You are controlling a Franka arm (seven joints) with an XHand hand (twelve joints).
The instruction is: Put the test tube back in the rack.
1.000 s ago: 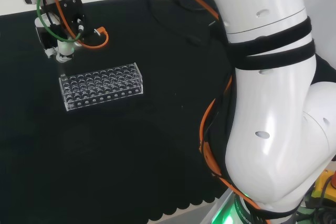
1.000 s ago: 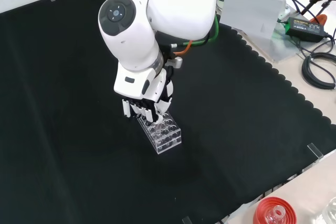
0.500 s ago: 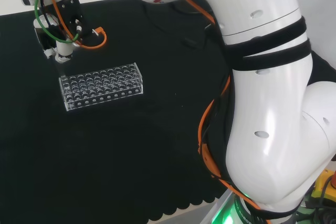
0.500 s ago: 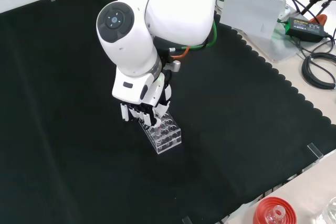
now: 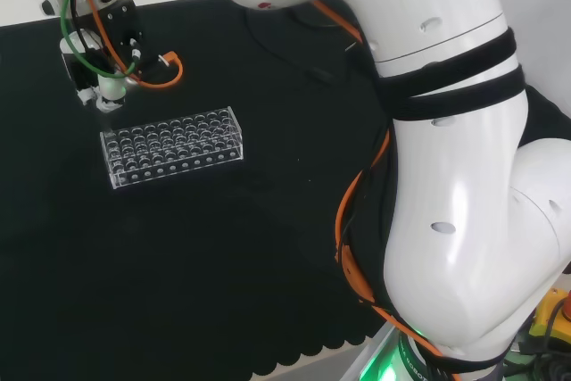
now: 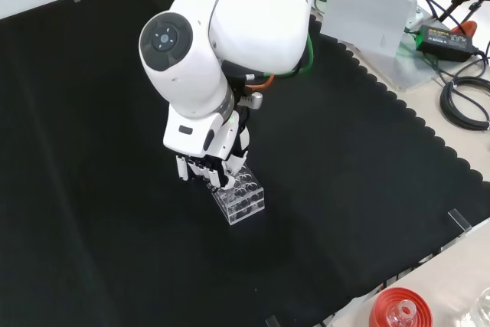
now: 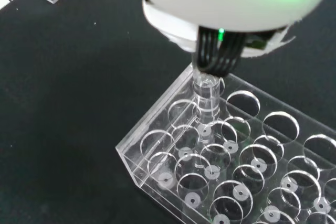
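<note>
A clear plastic test tube rack point(image 5: 171, 145) with many round holes lies on the black cloth, also seen from the front point(image 6: 242, 199). The hand point(image 6: 205, 168) hangs over the rack's far-left end in the head view point(image 5: 100, 78). In the wrist view its fingers point(image 7: 218, 56) are curled around a clear test tube point(image 7: 206, 95), which stands upright. The tube's lower end meets the rack's top plate point(image 7: 157, 145) at a hole near the end corner. Whether the tip is inside the hole I cannot tell.
A red ribbed stand point(image 6: 397, 311) with a glass piece on it sits off the cloth at the front view's bottom right. A grey plate point(image 6: 367, 17), a power adapter point(image 6: 447, 36) and cables lie beyond the cloth's scalloped edge. Open cloth surrounds the rack.
In the front view the arm's big link and the hand have drifted slightly left and a little lower over the rack's end. The rack has stayed put.
</note>
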